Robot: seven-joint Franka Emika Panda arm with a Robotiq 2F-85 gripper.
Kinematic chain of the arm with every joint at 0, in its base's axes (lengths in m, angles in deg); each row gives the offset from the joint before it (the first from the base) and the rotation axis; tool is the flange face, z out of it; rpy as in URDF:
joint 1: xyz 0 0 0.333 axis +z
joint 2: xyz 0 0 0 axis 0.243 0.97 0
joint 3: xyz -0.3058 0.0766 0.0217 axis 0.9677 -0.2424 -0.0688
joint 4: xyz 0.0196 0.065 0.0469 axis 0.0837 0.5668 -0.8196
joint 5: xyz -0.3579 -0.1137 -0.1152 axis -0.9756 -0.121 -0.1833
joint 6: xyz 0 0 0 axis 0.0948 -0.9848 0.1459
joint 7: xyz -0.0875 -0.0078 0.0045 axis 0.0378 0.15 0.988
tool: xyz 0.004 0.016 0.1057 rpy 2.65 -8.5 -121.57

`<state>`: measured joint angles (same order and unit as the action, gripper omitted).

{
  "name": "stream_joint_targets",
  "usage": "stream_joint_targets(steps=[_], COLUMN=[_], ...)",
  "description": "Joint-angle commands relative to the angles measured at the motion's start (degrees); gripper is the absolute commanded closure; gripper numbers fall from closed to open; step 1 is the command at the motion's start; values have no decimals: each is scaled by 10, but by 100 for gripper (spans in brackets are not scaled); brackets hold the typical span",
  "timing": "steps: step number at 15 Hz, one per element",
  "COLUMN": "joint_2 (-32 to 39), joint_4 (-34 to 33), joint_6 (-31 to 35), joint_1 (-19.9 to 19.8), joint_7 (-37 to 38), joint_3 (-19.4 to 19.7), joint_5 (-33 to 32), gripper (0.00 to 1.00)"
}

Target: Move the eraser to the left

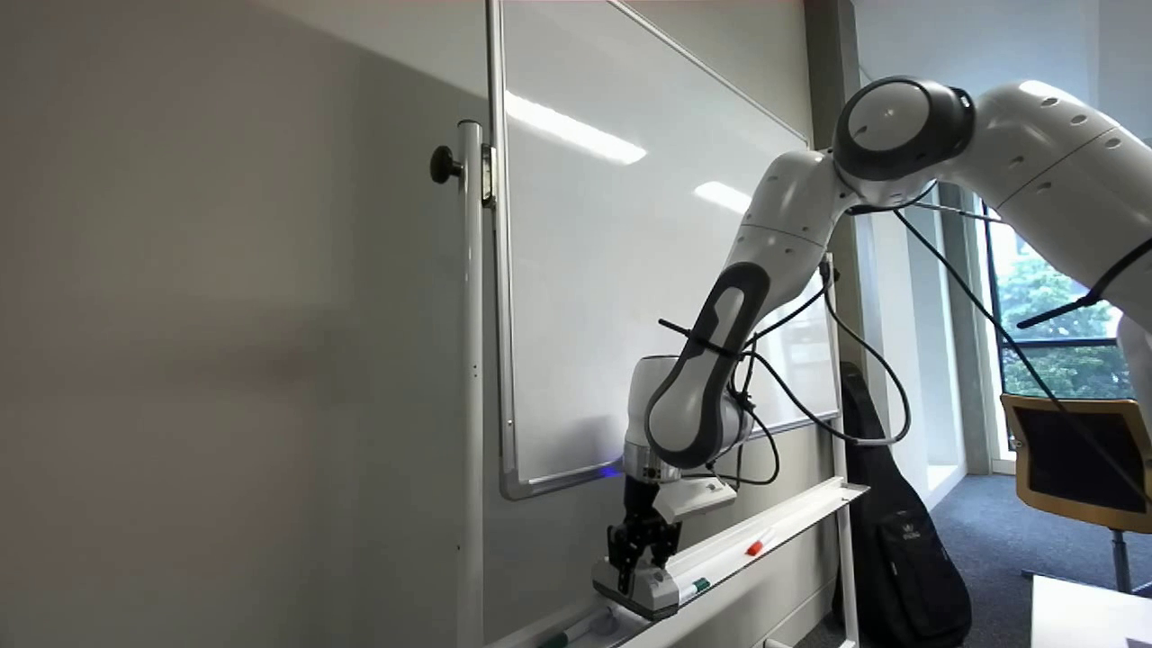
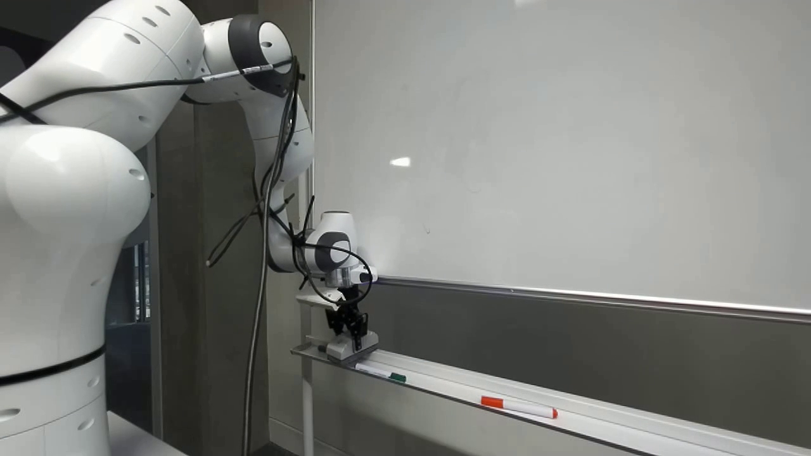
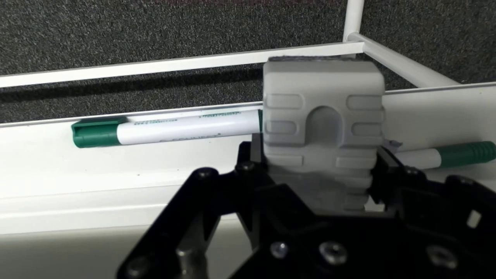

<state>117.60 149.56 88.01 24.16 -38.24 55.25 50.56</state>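
Note:
The eraser (image 3: pixel 323 87) is a pale grey block with moulded grips and a dark underside. It shows in both exterior views (image 1: pixel 655 592) (image 2: pixel 341 348) at the whiteboard's pen tray (image 2: pixel 633 430), near one tray end, and juts past the tray's front edge. My gripper (image 3: pixel 319 149) points down with its black fingers against both sides of the eraser. The gripper also shows in both exterior views (image 1: pixel 644 567) (image 2: pixel 348 339). The fingers cover part of the eraser's sides. I cannot tell whether its underside touches the tray or hangs just above it.
A green-capped marker (image 3: pixel 186 130) lies on the tray beside the eraser. Another green-ended marker (image 3: pixel 463 155) lies on its opposite side. A red-capped marker (image 2: pixel 519 407) lies farther along. The whiteboard (image 2: pixel 570 158) stands above the tray, with a frame post (image 1: pixel 472 360) near the arm.

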Motion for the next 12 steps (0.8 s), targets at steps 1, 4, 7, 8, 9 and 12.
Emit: stream_joint_targets(steps=[1,4,7,8,9,12], joint_2=[38,46,50,51,51,48], joint_4=[-34,-33,-33,-33,-32,-29], joint_6=[27,51,62,61,62,59], joint_1=[19,25,20,14,13,11], joint_7=[0,-5,-13,-16,-18,-21], joint_3=[25,32,27,21,19,16], joint_5=[-17,-18,-11,-7,-6,-6], gripper=[63,63,63,63,63,57])
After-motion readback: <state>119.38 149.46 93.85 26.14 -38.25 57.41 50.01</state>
